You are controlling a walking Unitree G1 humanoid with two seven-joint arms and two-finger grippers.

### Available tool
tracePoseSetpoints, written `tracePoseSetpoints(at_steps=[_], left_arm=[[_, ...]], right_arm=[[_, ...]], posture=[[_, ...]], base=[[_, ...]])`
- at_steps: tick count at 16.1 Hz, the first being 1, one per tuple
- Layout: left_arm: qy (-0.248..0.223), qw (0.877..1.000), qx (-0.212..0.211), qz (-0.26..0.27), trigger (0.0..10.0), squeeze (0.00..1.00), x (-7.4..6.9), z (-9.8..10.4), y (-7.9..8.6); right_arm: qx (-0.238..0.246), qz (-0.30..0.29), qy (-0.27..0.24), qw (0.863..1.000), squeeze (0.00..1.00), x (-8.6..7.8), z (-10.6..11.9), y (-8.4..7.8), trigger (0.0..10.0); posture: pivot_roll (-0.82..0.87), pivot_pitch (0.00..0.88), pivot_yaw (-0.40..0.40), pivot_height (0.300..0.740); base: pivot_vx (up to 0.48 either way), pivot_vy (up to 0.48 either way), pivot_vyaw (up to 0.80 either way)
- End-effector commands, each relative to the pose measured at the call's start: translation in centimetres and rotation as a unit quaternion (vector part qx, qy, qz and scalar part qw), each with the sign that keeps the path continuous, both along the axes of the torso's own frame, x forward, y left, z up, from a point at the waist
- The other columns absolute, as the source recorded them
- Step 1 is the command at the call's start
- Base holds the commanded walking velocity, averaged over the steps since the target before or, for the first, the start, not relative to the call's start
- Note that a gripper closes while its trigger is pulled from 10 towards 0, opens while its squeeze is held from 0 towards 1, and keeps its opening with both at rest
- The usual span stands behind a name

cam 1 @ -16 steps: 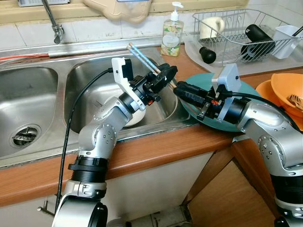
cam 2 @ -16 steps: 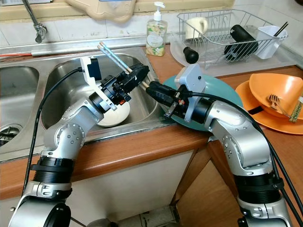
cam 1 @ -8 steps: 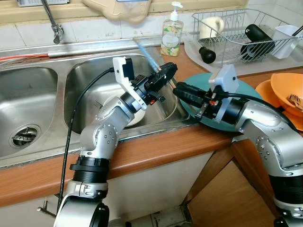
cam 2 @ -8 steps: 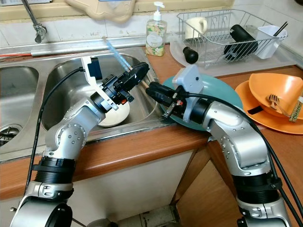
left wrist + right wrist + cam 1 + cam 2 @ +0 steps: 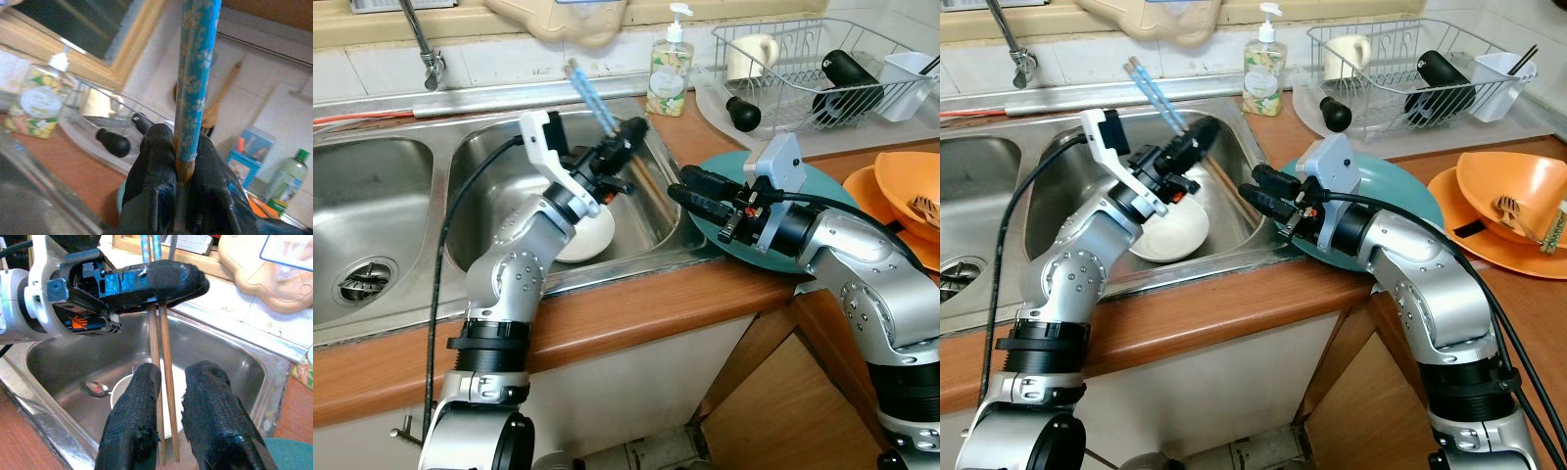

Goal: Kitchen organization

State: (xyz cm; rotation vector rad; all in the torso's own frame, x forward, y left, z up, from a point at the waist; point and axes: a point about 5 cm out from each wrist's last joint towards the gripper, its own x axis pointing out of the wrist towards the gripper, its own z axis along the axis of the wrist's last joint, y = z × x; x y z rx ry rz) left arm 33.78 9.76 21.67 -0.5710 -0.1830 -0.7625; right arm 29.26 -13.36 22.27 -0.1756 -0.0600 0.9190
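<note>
Left eye view: the left arm rises from the bench edge, bent at the elbow, and reaches over the right basin of the sink [image 5: 489, 162]. Its left gripper [image 5: 625, 137] is clenched on a pair of chopsticks [image 5: 590, 93] — blue patterned upper ends slanting up and away from it toward the wall, brown lower ends running down below it into the basin. Under the left gripper, on the basin floor, sits a white bowl [image 5: 1170, 235].

The right arm comes in low from the other side, gripper held above a teal plate [image 5: 827, 191] on the wooden bench [image 5: 636, 313]. The right gripper [image 5: 690, 189] points at the left one, just short of it; in the right wrist view its fingers [image 5: 132, 426] stand slightly apart, with the brown chopstick ends between them — not pinched.

Beyond the right gripper stand a soap bottle [image 5: 670, 69] and a dish rack [image 5: 803, 73] against the tiled wall; beside the right arm lie orange bowls [image 5: 906, 191].
</note>
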Motion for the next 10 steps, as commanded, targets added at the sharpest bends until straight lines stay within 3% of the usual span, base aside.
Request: tracePoseSetpoints(at_steps=[1, 2, 3, 4, 8, 9, 10], left_arm=[[-0.005, 1.000, 0.004, 0.026, 0.0, 0.00, 0.5, 0.6, 0.6], [0.025, 0.995, 0.015, 0.096, 0.0, 0.00, 1.7, 0.0, 2.4], [0.041, 0.991, 0.027, 0.125, 0.0, 0.00, 2.2, -0.3, 3.1], [0.074, 0.979, 0.051, 0.185, 0.0, 0.00, 3.0, -1.1, 4.7], [0.127, 0.952, 0.083, 0.265, 0.0, 0.00, 3.9, -2.3, 7.2], [0.173, 0.928, 0.110, 0.312, 10.0, 0.00, 4.3, -3.7, 8.6], [0.184, 0.921, 0.121, 0.322, 10.0, 0.00, 4.4, -4.0, 8.9]], right_arm=[[-0.004, 0.005, -0.022, 1.000, 0.00, -0.3, 0.8, 0.1, 10.0], [-0.016, 0.009, -0.023, 1.000, 0.00, -0.7, 0.6, 0.3, 10.0], [-0.025, 0.010, -0.023, 0.999, 0.00, -0.9, 0.5, 0.4, 10.0], [-0.042, 0.016, -0.024, 0.999, 0.00, -1.3, 0.2, 0.6, 10.0], [-0.067, 0.012, -0.022, 0.997, 0.00, -1.9, -0.3, 1.4, 10.0], [-0.084, -0.003, -0.022, 0.996, 0.00, -2.5, -0.8, 2.0, 10.0], [-0.088, -0.007, -0.022, 0.996, 0.00, -2.6, -1.0, 2.1, 10.0]], posture=[[-0.10, 0.000, 0.039, 0.740], [-0.10, 0.000, 0.040, 0.740], [-0.10, 0.000, 0.040, 0.740], [-0.10, 0.000, 0.042, 0.740], [-0.11, 0.000, 0.041, 0.740], [-0.13, 0.000, 0.045, 0.740], [-0.13, 0.000, 0.045, 0.740]], base=[[0.000, 0.000, 0.00], [0.000, 0.000, 0.00], [0.000, 0.000, 0.00], [0.000, 0.000, 0.00], [0.000, 0.000, 0.00], [0.000, 0.000, 0.00], [0.000, 0.000, 0.00]])
